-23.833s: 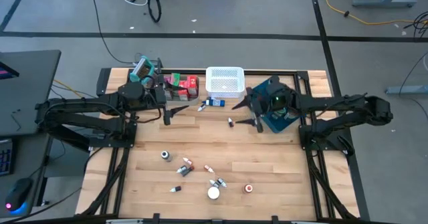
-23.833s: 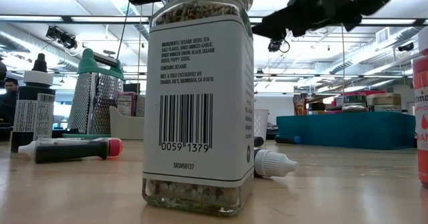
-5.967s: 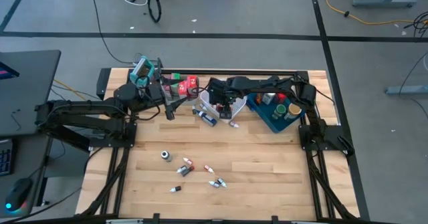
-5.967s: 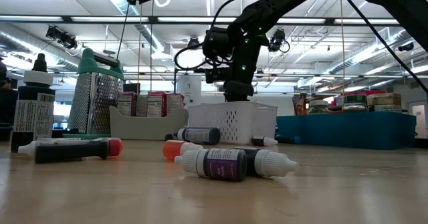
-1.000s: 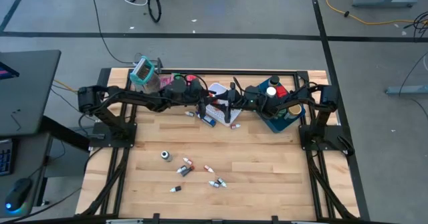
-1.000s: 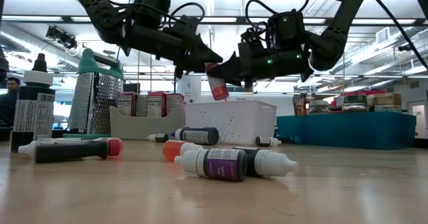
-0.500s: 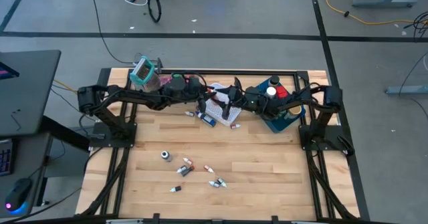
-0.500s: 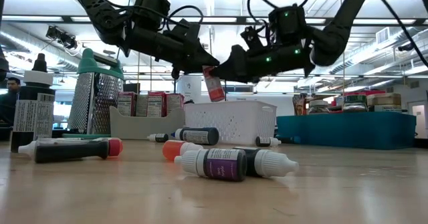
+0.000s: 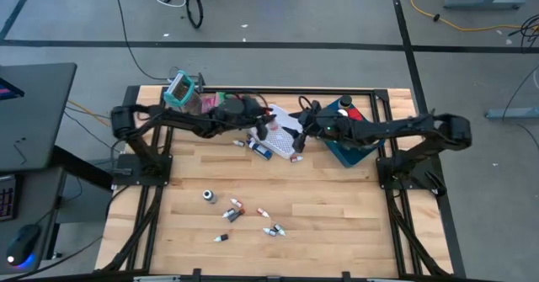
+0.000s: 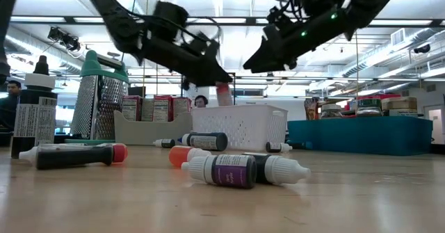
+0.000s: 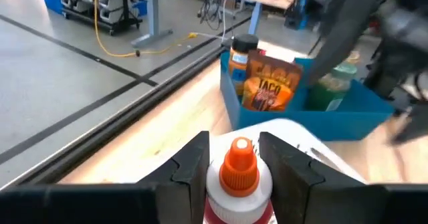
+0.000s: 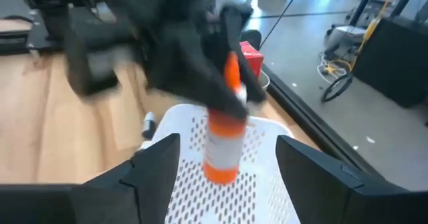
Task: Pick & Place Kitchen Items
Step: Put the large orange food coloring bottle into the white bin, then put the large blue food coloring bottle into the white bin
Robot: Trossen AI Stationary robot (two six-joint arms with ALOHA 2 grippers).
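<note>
over the white mesh basket, the left end effector now grips the orange-capped bottle alone; the right end effector has released it and backed away, handover done.

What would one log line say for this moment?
left hand: holds bottle over basket | right hand: open, facing bottle | handover: left has it
</note>
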